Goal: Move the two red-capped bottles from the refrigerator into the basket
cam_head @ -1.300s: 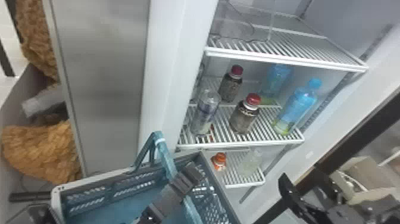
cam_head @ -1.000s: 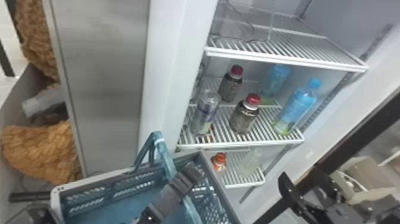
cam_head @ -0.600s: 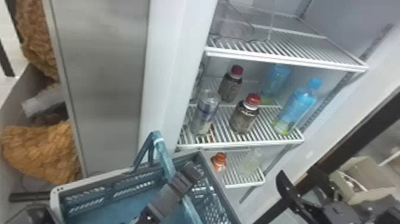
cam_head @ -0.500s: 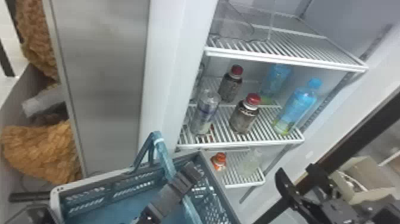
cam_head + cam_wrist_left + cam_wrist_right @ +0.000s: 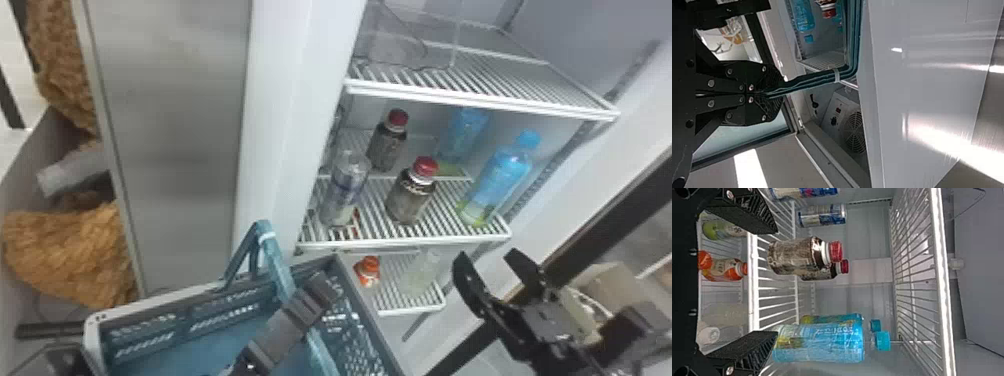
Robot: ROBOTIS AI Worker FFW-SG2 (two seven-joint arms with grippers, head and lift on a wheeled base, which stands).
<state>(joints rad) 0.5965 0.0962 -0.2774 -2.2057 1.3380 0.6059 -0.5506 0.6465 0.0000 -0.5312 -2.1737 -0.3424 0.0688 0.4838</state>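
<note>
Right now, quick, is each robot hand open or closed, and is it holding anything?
Left gripper: closed, its fingers holding the basket handle.
Right gripper: open, holding nothing.

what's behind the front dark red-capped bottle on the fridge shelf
Another dark, red-capped bottle stands farther back on the white wire shelf. From the right wrist view, the front bottle covers much of its body.

Two red-capped bottles [image 5: 410, 196], seemingly brownish, stand shelved.
</note>
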